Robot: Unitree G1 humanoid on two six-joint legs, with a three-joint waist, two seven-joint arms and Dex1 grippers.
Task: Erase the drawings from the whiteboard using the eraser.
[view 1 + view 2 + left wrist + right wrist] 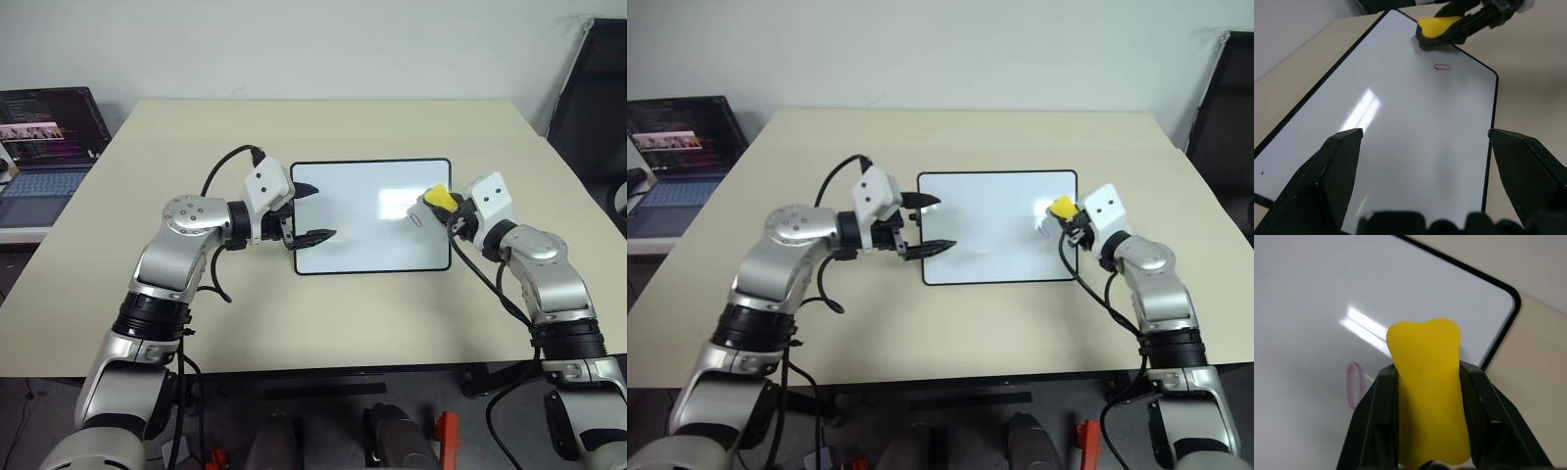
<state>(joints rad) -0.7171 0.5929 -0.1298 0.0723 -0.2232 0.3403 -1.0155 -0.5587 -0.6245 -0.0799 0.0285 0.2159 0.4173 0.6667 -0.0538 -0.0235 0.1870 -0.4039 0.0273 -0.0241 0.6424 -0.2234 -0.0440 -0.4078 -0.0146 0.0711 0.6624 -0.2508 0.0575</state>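
The whiteboard [362, 230] lies flat in the middle of the tan table. One small red oval, a drawing [418, 217], sits near the board's right end; it appears again in the left wrist view [1442, 67] and the right wrist view [1354, 385]. My right gripper [443, 204] is shut on the yellow eraser [438, 198], whose tip is over the board's right part, just beside the oval. The eraser [1425, 357] pokes out between the two black fingers. My left gripper [315, 212] is open above the board's left edge, holding nothing.
An open laptop [44, 147] rests on a low surface past the table's left side. A black chair [593, 98] stands at the far right. Bare tabletop [323, 323] surrounds the board on every side.
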